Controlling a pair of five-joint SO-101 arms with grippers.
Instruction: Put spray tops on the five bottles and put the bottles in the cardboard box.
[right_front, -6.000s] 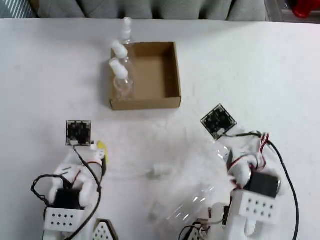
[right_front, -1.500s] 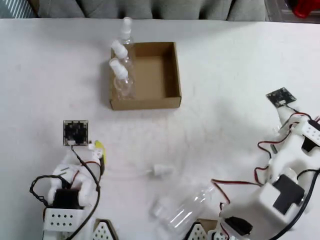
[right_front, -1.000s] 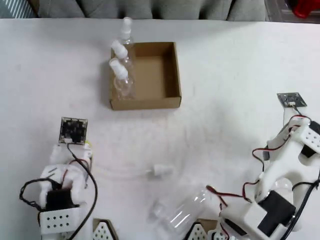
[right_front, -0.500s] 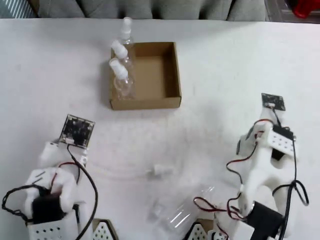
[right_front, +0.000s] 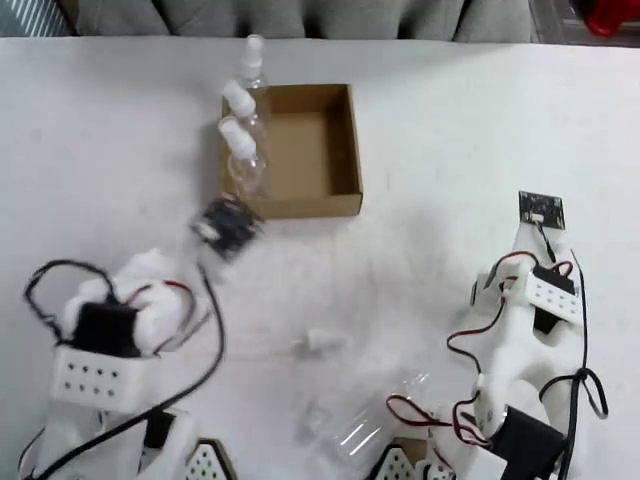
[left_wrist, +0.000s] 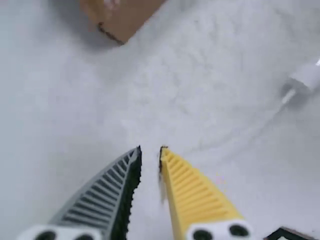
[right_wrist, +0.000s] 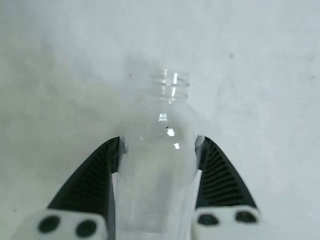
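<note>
A white table (right_front: 480, 110) stands before grey cushions (right_front: 300, 15).

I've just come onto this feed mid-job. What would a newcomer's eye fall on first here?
First, the uncapped clear bottle clamped between the jaws of the right gripper. Next, the cardboard box toward the far side of the table, with three spray-topped bottles lined up along its left wall. A loose spray top lies on the table between the two arms.

This looks like a small robot workroom. A white table (right_front: 480, 120) holds robot arms (right_front: 530, 330) with loose wires (right_front: 452, 345). A grey couch (right_front: 300, 15) stands behind it.
</note>
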